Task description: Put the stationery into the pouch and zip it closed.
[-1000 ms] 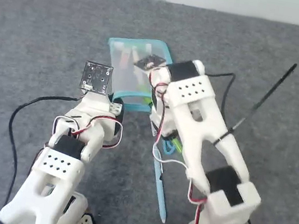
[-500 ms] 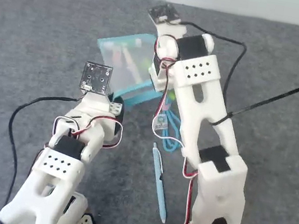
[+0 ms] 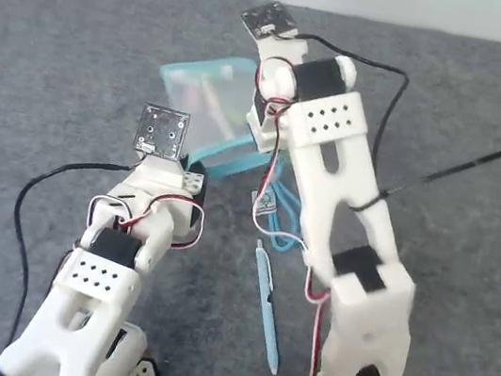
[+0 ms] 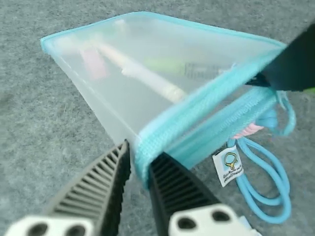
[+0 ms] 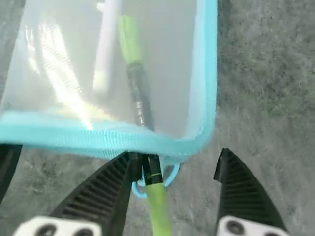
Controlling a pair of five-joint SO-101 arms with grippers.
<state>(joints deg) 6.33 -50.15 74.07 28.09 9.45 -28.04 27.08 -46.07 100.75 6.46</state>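
Pouch: the clear, blue-trimmed pouch (image 3: 207, 110) lies toward the far edge of the grey surface (image 3: 63, 44), with its mouth turned to the near edge.
Left jaws: the left gripper (image 4: 139, 152) is clamped on the zip edge at one end of the mouth.
Right jaws: the right gripper (image 5: 179, 157) is spread wide at the mouth and grips nothing.
Inside: a white pen (image 4: 142, 76) and a pink item (image 4: 93, 61) show through the wall.
Green pen: the green pen (image 5: 156, 196) is partway through the mouth, its tail sticking out beside one of the right jaws.
Left out: a blue pen (image 3: 267, 310) lies on the surface toward the near edge, between the two arm bases.
Zip: open, with a blue cord (image 4: 266, 182) looped by the mouth.
Progress: I judge it past halfway. The green pen needs pushing home, the blue pen loading, then the zip drawn shut.
Writing: the white tag (image 4: 229, 164) on the cord carries a small mark and print too small to read.
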